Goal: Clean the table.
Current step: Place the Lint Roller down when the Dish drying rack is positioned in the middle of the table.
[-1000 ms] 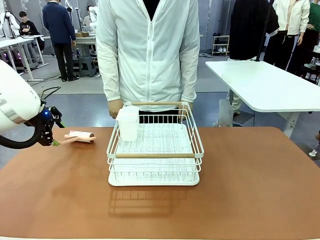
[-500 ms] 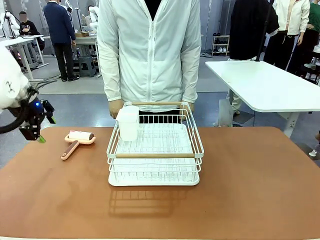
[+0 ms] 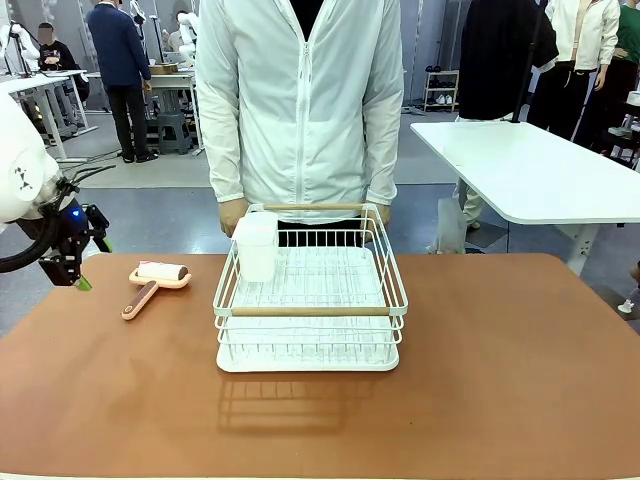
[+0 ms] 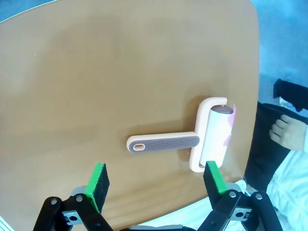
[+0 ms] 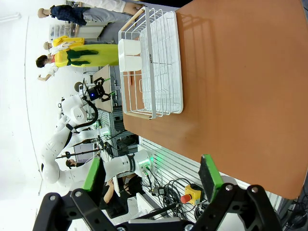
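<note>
Person (image 3: 300, 100) cut off above shoulders at far edge of desk (image 3: 500, 380); hands mostly hidden behind rack. Left arm cropped at picture's left edge, left tool (image 3: 75, 270) raised off desk's left end; in left wrist view tool (image 4: 156, 180) seen wide open, nothing held, lint roller (image 4: 202, 142) lying flat on brown desk beyond green pads. Right tool (image 5: 151, 175) open, empty, above desk's near edge. Wire rack (image 3: 310, 290) at desk centre; white cup holder (image 3: 257, 245) hung in rear-left corner, contents not discernible.
</note>
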`<move>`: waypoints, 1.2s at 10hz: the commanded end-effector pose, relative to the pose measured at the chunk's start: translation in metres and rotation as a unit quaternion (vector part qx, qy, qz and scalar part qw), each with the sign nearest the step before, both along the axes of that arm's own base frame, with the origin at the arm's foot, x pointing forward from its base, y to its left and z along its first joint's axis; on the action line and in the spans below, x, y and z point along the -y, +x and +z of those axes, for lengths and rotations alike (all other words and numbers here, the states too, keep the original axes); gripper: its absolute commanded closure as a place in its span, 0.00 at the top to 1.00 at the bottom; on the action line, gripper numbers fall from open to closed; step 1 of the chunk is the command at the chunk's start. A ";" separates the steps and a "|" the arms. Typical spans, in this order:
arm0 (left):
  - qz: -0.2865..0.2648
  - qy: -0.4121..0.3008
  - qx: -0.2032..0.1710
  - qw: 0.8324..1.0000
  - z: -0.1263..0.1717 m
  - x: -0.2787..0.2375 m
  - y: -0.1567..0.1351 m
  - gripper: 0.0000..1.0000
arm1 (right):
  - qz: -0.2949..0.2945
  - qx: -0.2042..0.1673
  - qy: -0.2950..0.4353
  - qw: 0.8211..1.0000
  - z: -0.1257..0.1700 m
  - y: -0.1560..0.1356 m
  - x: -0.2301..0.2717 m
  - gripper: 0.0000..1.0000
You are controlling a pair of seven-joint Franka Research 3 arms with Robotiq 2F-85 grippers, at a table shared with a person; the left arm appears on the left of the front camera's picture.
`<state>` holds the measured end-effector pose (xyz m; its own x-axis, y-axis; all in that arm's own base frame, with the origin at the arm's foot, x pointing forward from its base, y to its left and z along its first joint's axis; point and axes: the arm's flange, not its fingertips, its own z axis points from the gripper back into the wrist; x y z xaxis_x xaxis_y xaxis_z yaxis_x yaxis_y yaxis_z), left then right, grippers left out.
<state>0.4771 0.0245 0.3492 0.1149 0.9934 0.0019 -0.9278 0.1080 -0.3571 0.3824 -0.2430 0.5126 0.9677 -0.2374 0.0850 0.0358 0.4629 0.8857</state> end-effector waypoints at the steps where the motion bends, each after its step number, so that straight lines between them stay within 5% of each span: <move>1: -0.002 0.000 0.009 1.000 0.000 -0.001 -0.002 1.00 | 0.001 0.006 0.001 1.000 0.003 -0.001 0.000 1.00; 12: -0.002 0.000 0.009 1.000 0.000 -0.001 -0.002 1.00 | 0.001 0.006 0.001 1.000 0.003 -0.001 0.000 1.00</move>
